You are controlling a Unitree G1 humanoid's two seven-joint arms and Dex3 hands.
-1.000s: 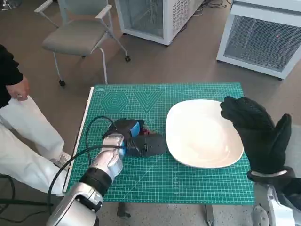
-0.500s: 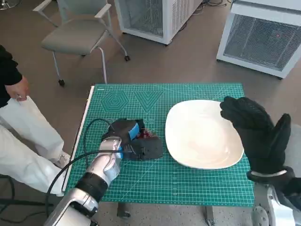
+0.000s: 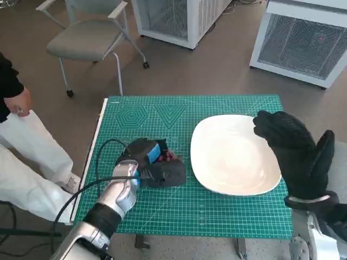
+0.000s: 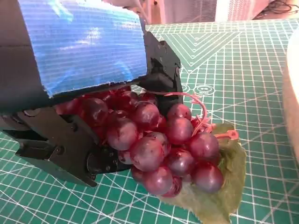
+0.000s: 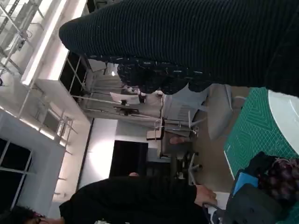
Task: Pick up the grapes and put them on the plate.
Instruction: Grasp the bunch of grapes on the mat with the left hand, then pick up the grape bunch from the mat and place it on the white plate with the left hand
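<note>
Both hands are in my head view. My left hand (image 3: pixel 154 162) sits low on the green cutting mat (image 3: pixel 217 211), just left of the white plate (image 3: pixel 233 154), and from the left wrist camera I can see its fingers (image 4: pixel 60 144) curled around the bunch of red grapes (image 4: pixel 161 147), gripping it from the side; a pale green leaf (image 4: pixel 224 186) under the bunch lies against the mat, so the grapes look to be resting on the mat, off the plate. In the head view only a bit of red shows between the blue tape and the dark fingers. My right hand (image 3: pixel 295 154), in its black glove, is held up over the plate's right edge, fingers spread and holding nothing. To the far left a person in white trousers (image 3: pixel 27 157) stands beside the table, and a grey chair (image 3: pixel 89 38) stands beyond it.
</note>
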